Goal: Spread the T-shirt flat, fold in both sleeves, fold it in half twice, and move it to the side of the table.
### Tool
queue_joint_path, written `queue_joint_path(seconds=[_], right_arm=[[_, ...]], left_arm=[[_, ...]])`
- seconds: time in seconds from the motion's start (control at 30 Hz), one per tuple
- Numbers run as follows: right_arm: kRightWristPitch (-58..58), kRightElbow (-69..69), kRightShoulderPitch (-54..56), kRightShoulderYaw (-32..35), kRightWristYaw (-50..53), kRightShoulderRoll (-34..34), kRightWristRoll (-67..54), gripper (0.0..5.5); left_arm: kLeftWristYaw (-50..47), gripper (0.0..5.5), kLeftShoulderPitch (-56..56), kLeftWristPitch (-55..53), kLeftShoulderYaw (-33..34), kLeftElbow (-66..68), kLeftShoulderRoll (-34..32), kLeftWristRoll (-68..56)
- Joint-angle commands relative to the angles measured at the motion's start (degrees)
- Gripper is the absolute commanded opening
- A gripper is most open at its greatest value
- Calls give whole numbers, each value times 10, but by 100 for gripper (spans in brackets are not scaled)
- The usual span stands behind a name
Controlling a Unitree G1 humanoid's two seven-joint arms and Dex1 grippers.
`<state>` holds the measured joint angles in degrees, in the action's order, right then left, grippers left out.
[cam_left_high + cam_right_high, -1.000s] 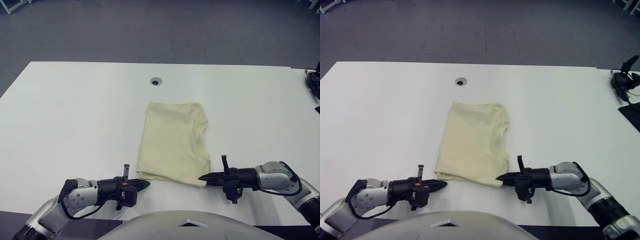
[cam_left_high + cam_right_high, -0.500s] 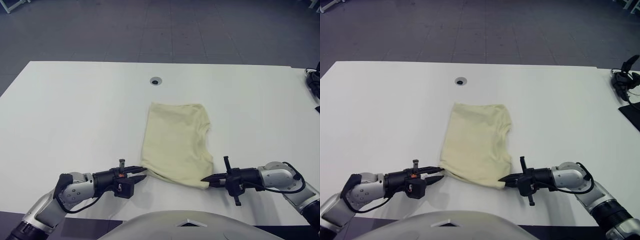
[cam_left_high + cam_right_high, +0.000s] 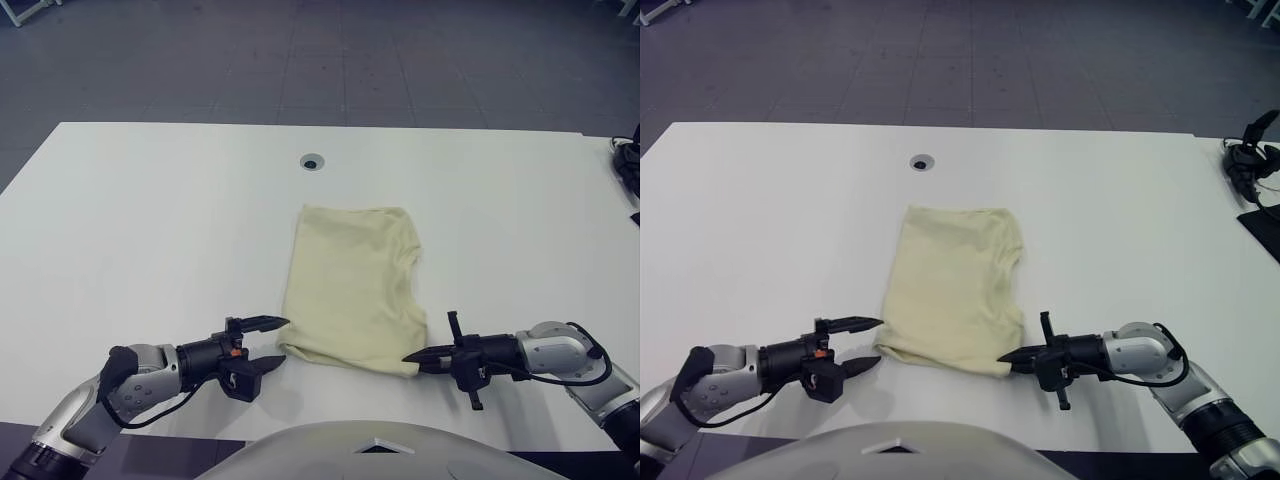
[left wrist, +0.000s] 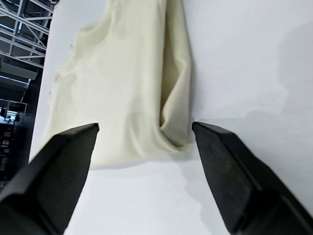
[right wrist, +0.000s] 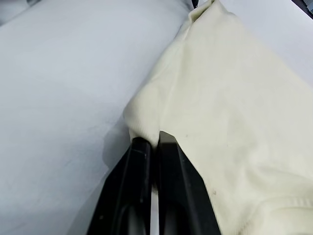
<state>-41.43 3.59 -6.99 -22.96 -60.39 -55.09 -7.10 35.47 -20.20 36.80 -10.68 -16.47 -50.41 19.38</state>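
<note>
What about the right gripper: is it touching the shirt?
Touching. The right wrist view shows the right gripper shut, its tips pinching the shirt's corner, with no gap between them.

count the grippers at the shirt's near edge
2: the left gripper, open at the near left corner of the T-shirt; the right gripper, shut on its near right corner.

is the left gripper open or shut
Open: the left gripper has its fingers wide apart at the near corner of the T-shirt.
</note>
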Motion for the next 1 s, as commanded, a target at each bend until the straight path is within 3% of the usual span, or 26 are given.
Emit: queue_joint_path(seconds=[0.03,0.2,1.0], right_arm=[[13,8,-2,1,-12,3,18,0],[9,13,3,3,-17,5,21,0],[10,10,-3,7,-12,14,28,0]], left_arm=[[-14,421,18,15,-5,26,10,30],[-19,500,35,15,-35,55,27,65],[5,84,18,1,-64,71,13,40]])
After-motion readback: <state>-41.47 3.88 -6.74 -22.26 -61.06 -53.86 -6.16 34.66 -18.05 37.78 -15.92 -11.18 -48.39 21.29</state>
